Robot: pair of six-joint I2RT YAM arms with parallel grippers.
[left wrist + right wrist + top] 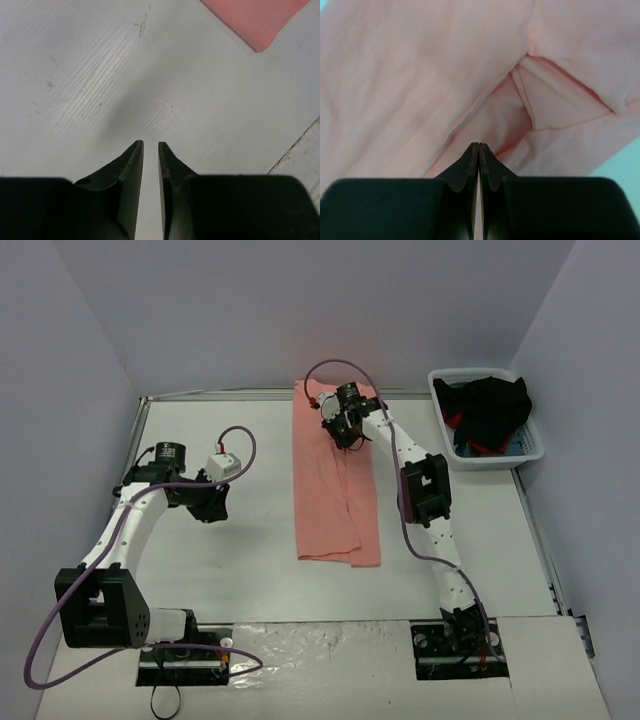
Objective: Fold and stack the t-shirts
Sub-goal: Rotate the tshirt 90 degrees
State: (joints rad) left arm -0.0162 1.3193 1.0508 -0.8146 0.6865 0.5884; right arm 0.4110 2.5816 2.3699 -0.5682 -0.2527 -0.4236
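t-shirt (335, 502) far end under right claw (343, 430)

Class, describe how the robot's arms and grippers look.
The left arm and right arm have white links, black joint blocks and a purple cable looping along each. The left gripper and right gripper each end in two black tapering fingers.
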